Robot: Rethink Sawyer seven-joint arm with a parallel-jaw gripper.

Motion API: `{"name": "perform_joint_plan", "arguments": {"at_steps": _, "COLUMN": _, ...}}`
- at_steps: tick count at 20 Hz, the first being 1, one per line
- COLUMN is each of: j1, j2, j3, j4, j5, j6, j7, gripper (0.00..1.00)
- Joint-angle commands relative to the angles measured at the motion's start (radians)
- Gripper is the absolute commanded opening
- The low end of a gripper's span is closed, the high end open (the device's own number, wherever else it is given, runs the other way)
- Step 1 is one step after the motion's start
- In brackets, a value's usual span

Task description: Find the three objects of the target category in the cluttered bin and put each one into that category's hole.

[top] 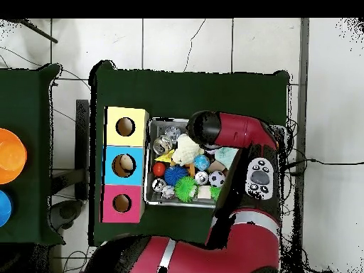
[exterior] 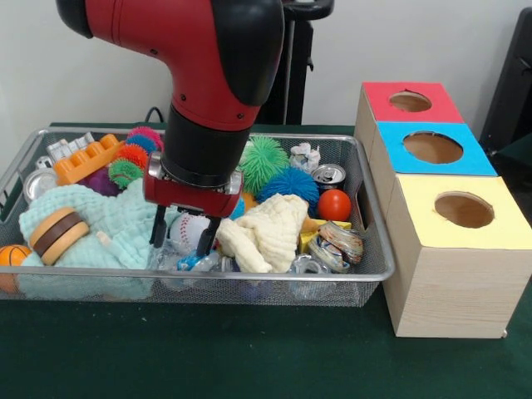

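My gripper (exterior: 183, 233) is down inside the wire bin (exterior: 249, 285), open, with its black fingers over a clear plastic bottle, in front of a white baseball (exterior: 189, 226). I cannot tell whether the fingers touch the bottle. The baseball lies between a mint cloth (exterior: 108, 220) and a cream cloth (exterior: 268, 233). Other balls in the bin are a red ball (exterior: 334, 204), a small orange basketball (exterior: 11, 256) at the left end, and a soccer ball (top: 217, 178) seen from overhead. From overhead the arm (top: 227, 131) hides the gripper and the baseball.
A wooden box stands right of the bin with a red hole (exterior: 410, 101), a blue hole (exterior: 432, 147) and a yellow hole (exterior: 464, 209). The bin also holds spiky balls in green (exterior: 264, 156) and blue (exterior: 289, 184), cans (exterior: 329, 174), and an orange block (exterior: 87, 160).
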Motion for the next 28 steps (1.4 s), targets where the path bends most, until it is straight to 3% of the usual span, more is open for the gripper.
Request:
{"name": "perform_joint_plan", "arguments": {"at_steps": 1, "j1": 0.012, "j2": 0.076, "j3": 0.032, "j4": 0.048, "j5": 0.021, "j6": -0.086, "j7": 0.243, "gripper": 1.0}}
{"name": "perform_joint_plan", "arguments": {"at_steps": 15, "j1": -0.012, "j2": 0.105, "j3": 0.067, "j4": 0.027, "j5": 0.04, "j6": -0.093, "j7": 0.16, "gripper": 1.0}}
{"name": "perform_joint_plan", "arguments": {"at_steps": 20, "j1": -0.038, "j2": 0.077, "j3": 0.088, "j4": 0.069, "j5": 0.028, "j6": -0.091, "j7": 0.11, "gripper": 1.0}}
{"name": "perform_joint_plan", "arguments": {"at_steps": 28, "j1": -0.029, "j2": 0.005, "j3": 0.072, "j4": 0.163, "j5": 0.029, "j6": -0.081, "j7": 0.13, "gripper": 1.0}}
